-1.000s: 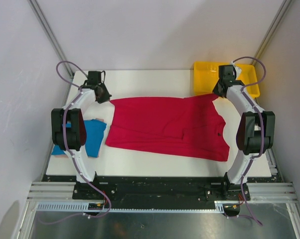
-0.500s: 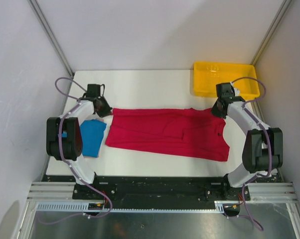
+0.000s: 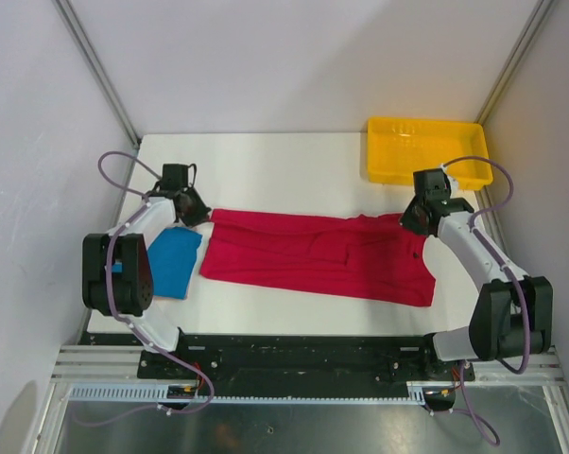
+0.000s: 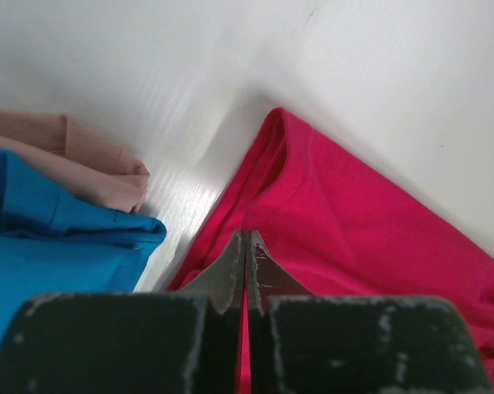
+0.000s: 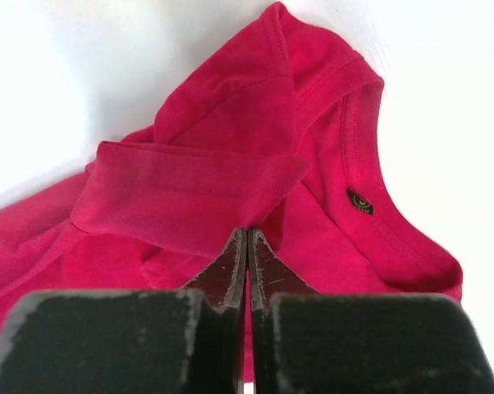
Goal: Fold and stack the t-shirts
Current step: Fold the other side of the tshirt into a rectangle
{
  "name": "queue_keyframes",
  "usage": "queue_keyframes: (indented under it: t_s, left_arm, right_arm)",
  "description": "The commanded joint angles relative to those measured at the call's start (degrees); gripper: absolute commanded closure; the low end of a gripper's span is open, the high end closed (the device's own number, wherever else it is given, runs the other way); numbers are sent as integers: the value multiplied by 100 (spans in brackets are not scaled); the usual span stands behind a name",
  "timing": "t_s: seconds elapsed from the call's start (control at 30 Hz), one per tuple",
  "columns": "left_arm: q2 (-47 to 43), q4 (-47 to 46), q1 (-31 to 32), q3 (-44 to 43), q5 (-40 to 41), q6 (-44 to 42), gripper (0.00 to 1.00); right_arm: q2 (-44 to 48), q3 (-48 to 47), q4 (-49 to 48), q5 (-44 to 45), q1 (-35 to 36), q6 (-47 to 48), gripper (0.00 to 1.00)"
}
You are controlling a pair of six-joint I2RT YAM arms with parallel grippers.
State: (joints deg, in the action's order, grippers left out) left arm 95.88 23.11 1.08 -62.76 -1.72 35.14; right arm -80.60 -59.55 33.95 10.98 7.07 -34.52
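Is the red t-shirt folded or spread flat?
Partly folded: the red t-shirt lies as a long band, far edge doubled over.

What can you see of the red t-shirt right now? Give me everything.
The red t-shirt, soft crimson knit, lies across the white table as a long, partly folded, slightly rumpled band. Its collar and a small dark label are at the right end. The left gripper and right gripper, both shut, pinch its far corners.
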Motion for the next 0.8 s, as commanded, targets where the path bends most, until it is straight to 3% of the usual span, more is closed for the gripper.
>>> queue_keyframes:
  t_s: [0.0, 0.77]
  left_arm:
    - [-381, -98, -38, 177, 146, 89, 100]
    - [-465, -8, -91, 256, 372, 23, 100]
  right_arm:
    - [355, 235, 176, -49, 85, -73, 100]
    - [1159, 580, 677, -40, 191, -207, 100]
